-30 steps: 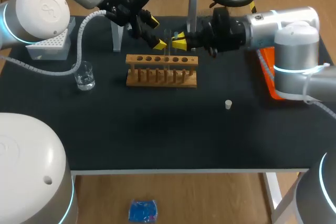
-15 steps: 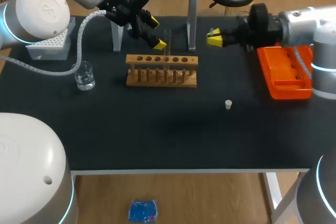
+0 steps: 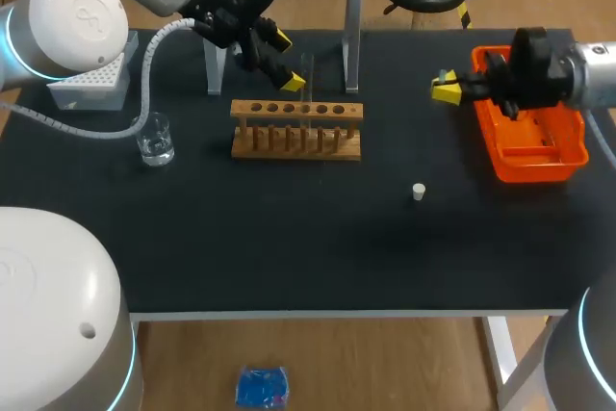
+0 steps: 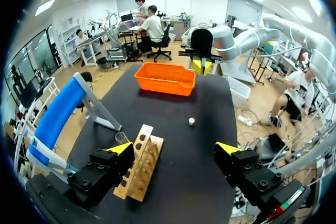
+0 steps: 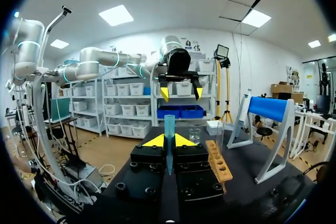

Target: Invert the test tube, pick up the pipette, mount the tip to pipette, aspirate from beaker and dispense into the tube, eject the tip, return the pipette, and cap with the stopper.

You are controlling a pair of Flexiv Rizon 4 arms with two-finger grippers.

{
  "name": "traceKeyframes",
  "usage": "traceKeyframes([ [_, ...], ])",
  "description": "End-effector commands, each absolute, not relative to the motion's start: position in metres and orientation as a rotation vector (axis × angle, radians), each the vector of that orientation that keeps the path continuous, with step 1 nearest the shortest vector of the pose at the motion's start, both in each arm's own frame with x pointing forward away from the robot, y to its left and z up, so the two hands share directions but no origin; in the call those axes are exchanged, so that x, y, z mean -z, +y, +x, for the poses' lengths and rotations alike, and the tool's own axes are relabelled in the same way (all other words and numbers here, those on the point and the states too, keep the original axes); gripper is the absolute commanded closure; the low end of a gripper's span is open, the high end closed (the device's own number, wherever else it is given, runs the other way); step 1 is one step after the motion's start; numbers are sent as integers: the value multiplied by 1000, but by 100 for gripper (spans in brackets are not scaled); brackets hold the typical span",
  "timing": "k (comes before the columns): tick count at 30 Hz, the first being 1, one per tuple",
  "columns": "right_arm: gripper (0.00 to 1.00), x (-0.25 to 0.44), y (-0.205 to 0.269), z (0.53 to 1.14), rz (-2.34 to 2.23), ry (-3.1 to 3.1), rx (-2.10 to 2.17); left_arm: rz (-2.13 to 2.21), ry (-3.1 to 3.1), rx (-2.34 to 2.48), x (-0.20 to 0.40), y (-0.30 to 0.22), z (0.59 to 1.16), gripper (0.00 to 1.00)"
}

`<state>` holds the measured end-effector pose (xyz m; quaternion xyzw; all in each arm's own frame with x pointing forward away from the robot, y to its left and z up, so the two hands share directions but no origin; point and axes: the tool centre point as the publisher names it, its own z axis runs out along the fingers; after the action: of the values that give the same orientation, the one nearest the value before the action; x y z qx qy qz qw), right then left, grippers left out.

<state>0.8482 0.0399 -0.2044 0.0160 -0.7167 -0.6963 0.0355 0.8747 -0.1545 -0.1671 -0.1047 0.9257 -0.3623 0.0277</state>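
Your test tube [image 3: 308, 72] stands upright, long axis vertical and mouth up, its lower part down through a hole in the top board of the wooden rack [image 3: 296, 129]. The left gripper [image 3: 287, 61] is spread wide beside it. One yellow fingertip [image 4: 119, 149] is just by the tube's upper part and the other is well clear, so nothing is gripped. The left wrist view shows you the tube's round open mouth beside that near fingertip. The right gripper [image 3: 445, 92] hangs well apart, just beside the orange tray [image 3: 532, 173]. Its own wrist view alone shows it pinched narrow onto a slim blue piece [image 5: 169, 127], upright between its fingers.
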Motion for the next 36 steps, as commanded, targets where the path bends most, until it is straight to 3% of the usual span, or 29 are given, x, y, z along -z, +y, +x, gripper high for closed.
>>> traceKeyframes([
  [1, 100, 212, 33, 844, 57, -2202, 2138, -322, 2864, 1115, 166, -154, 875, 0],
  [36, 100, 242, 23, 829, 21, -2257, 2120, -322, 2864, 1115, 166, -154, 875, 0],
])
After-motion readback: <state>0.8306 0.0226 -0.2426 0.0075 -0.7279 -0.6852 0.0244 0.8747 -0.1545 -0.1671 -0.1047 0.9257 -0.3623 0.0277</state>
